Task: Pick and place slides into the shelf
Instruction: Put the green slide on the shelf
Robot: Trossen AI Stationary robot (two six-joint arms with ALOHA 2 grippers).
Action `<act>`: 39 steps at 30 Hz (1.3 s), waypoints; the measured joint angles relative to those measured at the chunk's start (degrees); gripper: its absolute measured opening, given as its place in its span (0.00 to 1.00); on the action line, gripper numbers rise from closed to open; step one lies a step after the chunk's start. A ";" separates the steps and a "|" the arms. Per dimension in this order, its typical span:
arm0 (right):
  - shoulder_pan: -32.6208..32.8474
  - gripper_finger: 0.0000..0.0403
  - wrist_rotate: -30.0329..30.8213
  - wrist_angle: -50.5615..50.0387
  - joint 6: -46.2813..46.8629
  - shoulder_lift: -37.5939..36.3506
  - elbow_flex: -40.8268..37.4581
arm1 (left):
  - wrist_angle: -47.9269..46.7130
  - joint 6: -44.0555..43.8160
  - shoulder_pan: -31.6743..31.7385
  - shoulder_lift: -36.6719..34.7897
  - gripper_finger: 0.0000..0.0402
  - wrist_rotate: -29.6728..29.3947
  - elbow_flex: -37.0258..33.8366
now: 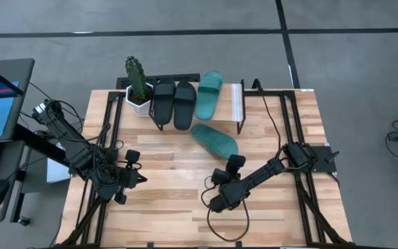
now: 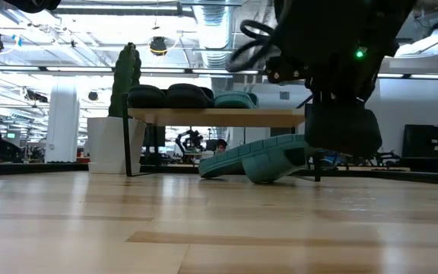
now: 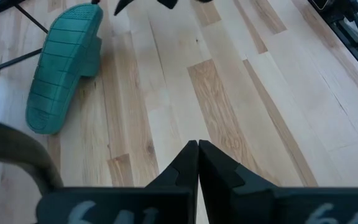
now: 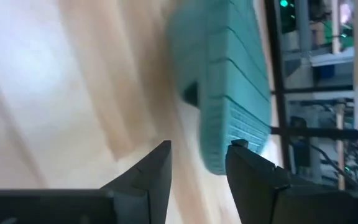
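The light wooden plank surface (image 1: 185, 200) is seen from straight overhead in the high view and level from its edge in the low view. The upturned teal-green rubber slide (image 3: 61, 74) is shared, seen close, by both wrist views.

arms: 2x dark/black, jointed, loose black cables along links
left gripper (image 3: 197, 163): black tapered fingers, white markings on body
right gripper (image 4: 199, 168): black wedge fingers, matte
right arm: green LED lit in low view
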 joint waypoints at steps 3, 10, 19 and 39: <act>1.12 0.35 -0.33 1.86 -2.73 0.00 1.57 | 0.00 -0.02 0.02 0.00 0.00 0.00 0.00; 2.91 0.41 -0.69 4.15 -9.68 -0.02 2.80 | 0.00 -0.09 0.02 0.00 0.00 0.00 0.00; 2.08 0.53 -5.29 9.72 -21.16 0.00 2.80 | -0.01 0.08 0.02 0.00 0.00 0.00 0.00; -4.90 0.48 -3.65 2.74 -12.64 0.02 1.01 | -0.02 0.28 0.02 0.00 0.00 0.02 0.00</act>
